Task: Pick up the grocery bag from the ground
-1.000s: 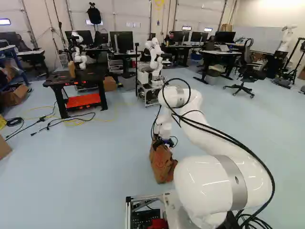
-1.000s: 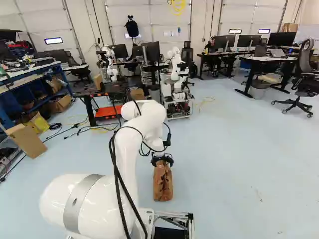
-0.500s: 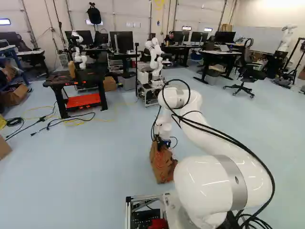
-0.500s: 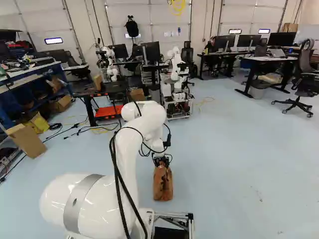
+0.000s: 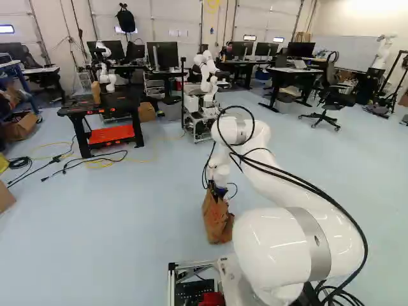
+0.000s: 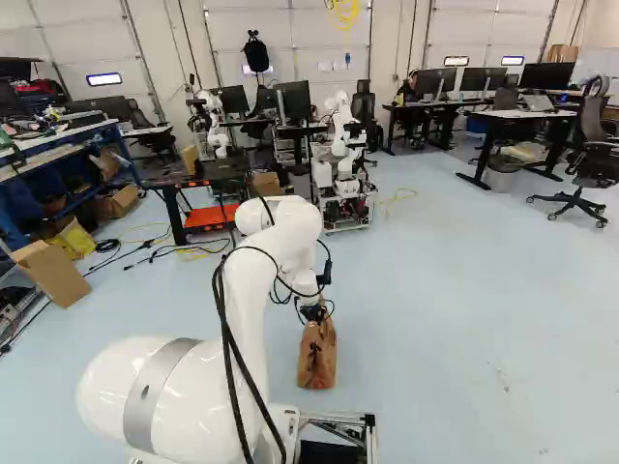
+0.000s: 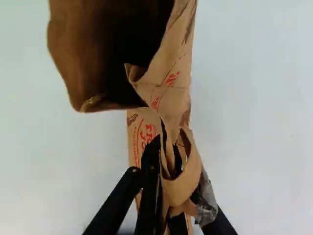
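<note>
The bag (image 6: 317,360) has shifted, its top (crumpled) in the claw (image 6: 314,317).

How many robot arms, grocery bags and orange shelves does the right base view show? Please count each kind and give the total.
Robot arms: 3 (my arm, another robot, another robot farther left)
Grocery bag: 1
Orange shelf: 1
Total: 5

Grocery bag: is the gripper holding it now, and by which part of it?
Yes: the gripper holds the grocery bag by crumpled paper at one side of its open top, pinched between the two fingers.
</note>
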Robot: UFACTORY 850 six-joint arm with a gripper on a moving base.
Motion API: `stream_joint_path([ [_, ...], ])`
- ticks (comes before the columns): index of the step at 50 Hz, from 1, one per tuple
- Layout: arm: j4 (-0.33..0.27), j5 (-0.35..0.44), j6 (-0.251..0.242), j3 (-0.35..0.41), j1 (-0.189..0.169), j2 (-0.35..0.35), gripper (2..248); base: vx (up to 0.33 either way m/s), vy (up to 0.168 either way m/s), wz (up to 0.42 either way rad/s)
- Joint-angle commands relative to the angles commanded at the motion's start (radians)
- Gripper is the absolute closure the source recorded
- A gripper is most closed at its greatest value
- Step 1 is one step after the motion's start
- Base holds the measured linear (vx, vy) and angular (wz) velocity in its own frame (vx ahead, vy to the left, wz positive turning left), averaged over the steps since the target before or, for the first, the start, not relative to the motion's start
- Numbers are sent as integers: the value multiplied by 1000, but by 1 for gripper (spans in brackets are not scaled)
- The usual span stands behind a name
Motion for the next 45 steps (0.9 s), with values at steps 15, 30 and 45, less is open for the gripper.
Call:
stream_joint_path([
  [15, 0, 0, 0, 51, 0, 54, 229, 0, 0, 0],
  [30, 0, 0, 0, 102, 0, 111, 229, 0, 0, 0],
  [45, 0, 0, 0, 151, 0, 167, 229, 0, 0, 0],
])
